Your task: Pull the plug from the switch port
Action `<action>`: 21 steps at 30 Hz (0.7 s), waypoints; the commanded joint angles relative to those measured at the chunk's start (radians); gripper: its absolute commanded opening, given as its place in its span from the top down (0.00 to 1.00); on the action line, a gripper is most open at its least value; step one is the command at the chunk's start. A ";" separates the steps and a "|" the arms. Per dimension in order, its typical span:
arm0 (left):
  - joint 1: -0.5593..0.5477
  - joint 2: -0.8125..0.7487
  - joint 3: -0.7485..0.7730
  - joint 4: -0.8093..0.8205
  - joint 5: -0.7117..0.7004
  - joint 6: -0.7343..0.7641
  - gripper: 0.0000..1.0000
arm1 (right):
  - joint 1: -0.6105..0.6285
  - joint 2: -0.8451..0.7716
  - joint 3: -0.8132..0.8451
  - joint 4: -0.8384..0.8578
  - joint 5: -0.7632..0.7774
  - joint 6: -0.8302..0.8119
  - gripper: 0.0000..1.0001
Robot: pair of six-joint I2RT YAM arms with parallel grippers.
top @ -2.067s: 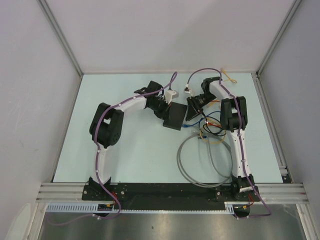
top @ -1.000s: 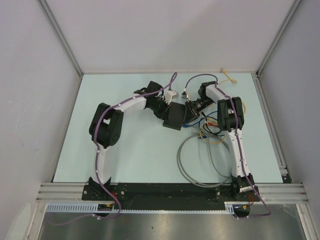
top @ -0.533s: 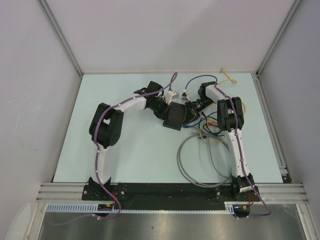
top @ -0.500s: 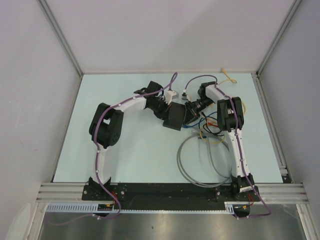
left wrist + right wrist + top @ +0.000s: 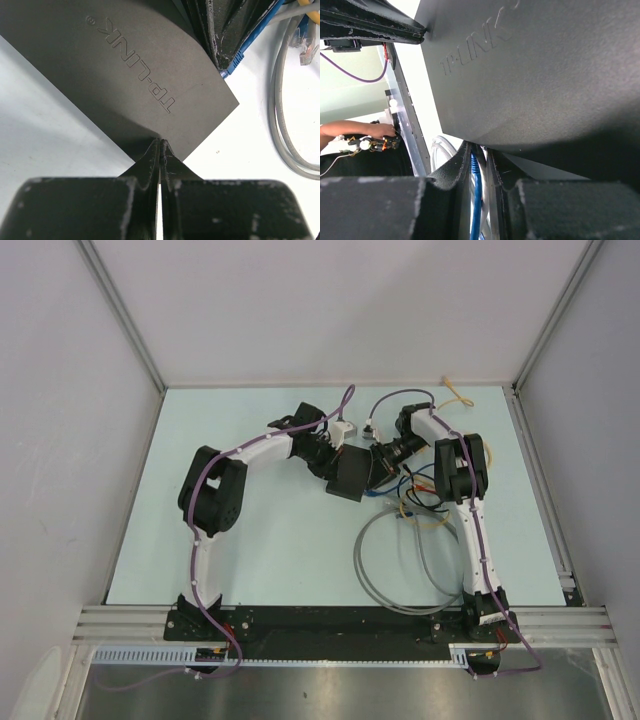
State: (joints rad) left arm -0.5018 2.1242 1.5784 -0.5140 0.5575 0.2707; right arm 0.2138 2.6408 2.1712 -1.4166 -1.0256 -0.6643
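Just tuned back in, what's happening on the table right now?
The left gripper, shut, rests its tips against the edge of the black switch, apparently bracing it. The right gripper is clamped on the blue cable at the switch's port side. The plug does not look pulled out yet.

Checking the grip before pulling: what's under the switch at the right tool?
Between the fingers of the right tool runs a blue cable; the switch hides plug and port.
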 commanded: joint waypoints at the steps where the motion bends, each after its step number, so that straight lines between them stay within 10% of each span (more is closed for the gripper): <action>1: 0.002 0.046 -0.055 -0.115 -0.093 0.042 0.99 | -0.037 -0.007 -0.066 -0.096 0.298 -0.089 0.86; 21: -0.011 0.046 -0.055 -0.113 -0.093 0.045 0.99 | -0.060 -0.033 0.090 -0.096 0.239 -0.089 0.84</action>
State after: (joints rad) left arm -0.5037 2.1242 1.5784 -0.5140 0.5579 0.2710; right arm 0.1593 2.6106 2.2211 -1.4418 -0.8631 -0.6922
